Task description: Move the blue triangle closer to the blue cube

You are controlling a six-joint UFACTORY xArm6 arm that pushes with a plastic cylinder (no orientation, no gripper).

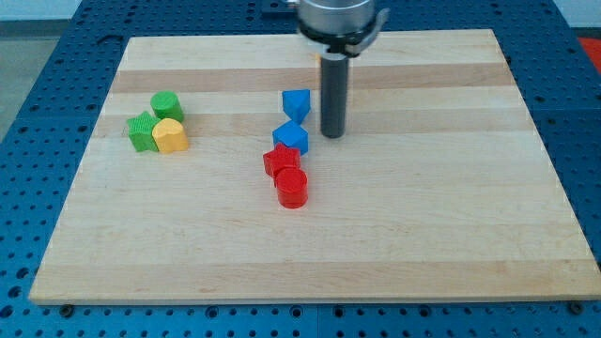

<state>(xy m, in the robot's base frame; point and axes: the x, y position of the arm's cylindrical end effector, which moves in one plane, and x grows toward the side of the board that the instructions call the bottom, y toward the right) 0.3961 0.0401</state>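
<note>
The blue triangle [296,102] lies on the wooden board a little above the view's centre. The blue cube [291,137] sits just below it, touching its lower tip, turned like a diamond. My tip [331,136] stands on the board to the right of both blue blocks, close to the cube's right corner and not touching it.
A red star-like block [281,161] touches the blue cube's lower left, with a red cylinder [291,188] below it. At the view's left sit a green cylinder [167,105], a green block [144,132] and a yellow heart-like block [171,136]. The board [423,235] rests on a blue pegboard.
</note>
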